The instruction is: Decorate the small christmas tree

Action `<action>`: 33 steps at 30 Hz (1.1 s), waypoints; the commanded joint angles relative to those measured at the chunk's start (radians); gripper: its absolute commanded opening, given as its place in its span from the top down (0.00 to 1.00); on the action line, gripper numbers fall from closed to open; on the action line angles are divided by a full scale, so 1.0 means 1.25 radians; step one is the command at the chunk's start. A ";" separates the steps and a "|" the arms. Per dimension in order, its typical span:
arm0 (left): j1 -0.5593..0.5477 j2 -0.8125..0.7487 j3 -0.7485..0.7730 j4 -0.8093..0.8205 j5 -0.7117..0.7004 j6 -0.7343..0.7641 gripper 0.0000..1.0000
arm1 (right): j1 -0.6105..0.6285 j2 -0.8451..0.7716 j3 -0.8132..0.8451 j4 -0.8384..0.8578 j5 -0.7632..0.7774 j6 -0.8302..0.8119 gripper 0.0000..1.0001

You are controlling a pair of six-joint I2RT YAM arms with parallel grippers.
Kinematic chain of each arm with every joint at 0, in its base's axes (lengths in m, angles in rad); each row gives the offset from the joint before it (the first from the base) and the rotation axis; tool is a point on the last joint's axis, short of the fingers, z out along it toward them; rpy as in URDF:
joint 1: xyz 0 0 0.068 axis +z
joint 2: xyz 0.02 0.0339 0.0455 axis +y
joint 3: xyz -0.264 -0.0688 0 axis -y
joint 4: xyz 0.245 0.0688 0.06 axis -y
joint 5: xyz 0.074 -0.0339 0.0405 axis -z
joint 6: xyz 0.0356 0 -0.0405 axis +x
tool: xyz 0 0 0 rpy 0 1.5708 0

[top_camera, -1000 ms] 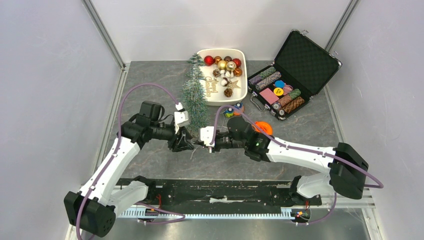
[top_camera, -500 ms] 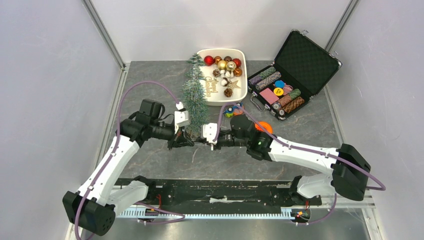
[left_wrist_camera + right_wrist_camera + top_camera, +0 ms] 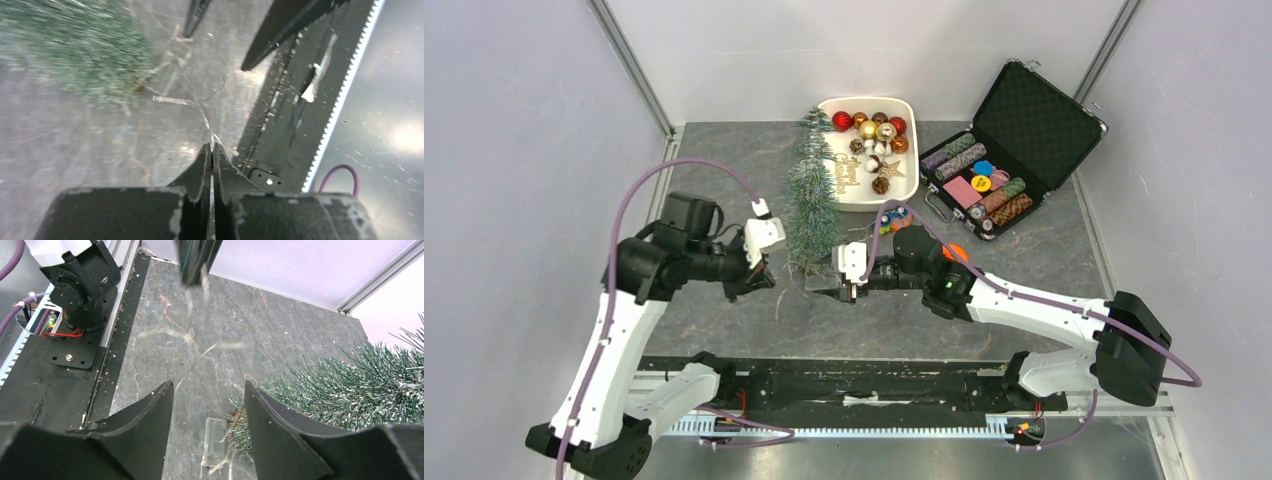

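The small christmas tree, frosted green, stands upright on the table. Its clear base shows low in the right wrist view, between my right gripper's tips, and the branches spread to the right. My right gripper is open high above the table and touches nothing. My left gripper is left of the tree, shut on a thin clear strand that runs from its tips toward the blurred tree.
A white tray of baubles and ornaments sits behind the tree. An open black case with poker chips is at the back right. An orange object and small coloured pieces lie by the right arm. A black rail lines the near edge.
My left gripper shut on the clear strand and drew back to the left, away from the tree. My right gripper opened and stayed high above the table.
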 commanded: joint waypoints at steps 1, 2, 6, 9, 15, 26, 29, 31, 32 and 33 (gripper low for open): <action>0.005 -0.021 0.189 -0.107 -0.136 -0.030 0.98 | -0.001 -0.027 -0.006 0.009 0.003 0.006 0.35; 0.004 -0.022 0.225 -0.125 -0.141 -0.030 0.98 | -0.001 -0.031 -0.008 0.008 0.008 0.006 0.31; 0.004 -0.032 0.359 -0.170 -0.223 -0.039 0.98 | -0.003 -0.046 -0.023 0.009 0.053 0.002 0.22; 0.004 -0.038 0.429 -0.162 -0.361 -0.044 0.98 | -0.012 -0.058 -0.030 0.009 0.077 0.010 0.18; 0.004 -0.043 0.505 -0.112 -0.581 -0.019 0.98 | -0.028 -0.085 -0.048 0.009 0.106 0.013 0.15; 0.004 -0.047 0.478 -0.091 -0.575 -0.006 0.98 | -0.141 -0.071 -0.105 -0.022 0.195 -0.007 0.16; 0.004 -0.049 0.469 -0.096 -0.560 -0.004 0.98 | -0.197 -0.027 -0.133 -0.016 0.204 0.010 0.16; 0.004 -0.048 0.464 -0.097 -0.553 -0.004 0.98 | -0.200 0.009 -0.143 -0.020 0.166 0.043 0.18; 0.004 -0.048 0.462 -0.098 -0.551 -0.004 0.98 | -0.200 0.017 -0.152 -0.009 0.131 0.076 0.19; 0.004 -0.047 0.461 -0.097 -0.549 -0.005 0.98 | -0.200 0.020 -0.176 0.023 0.111 0.114 0.17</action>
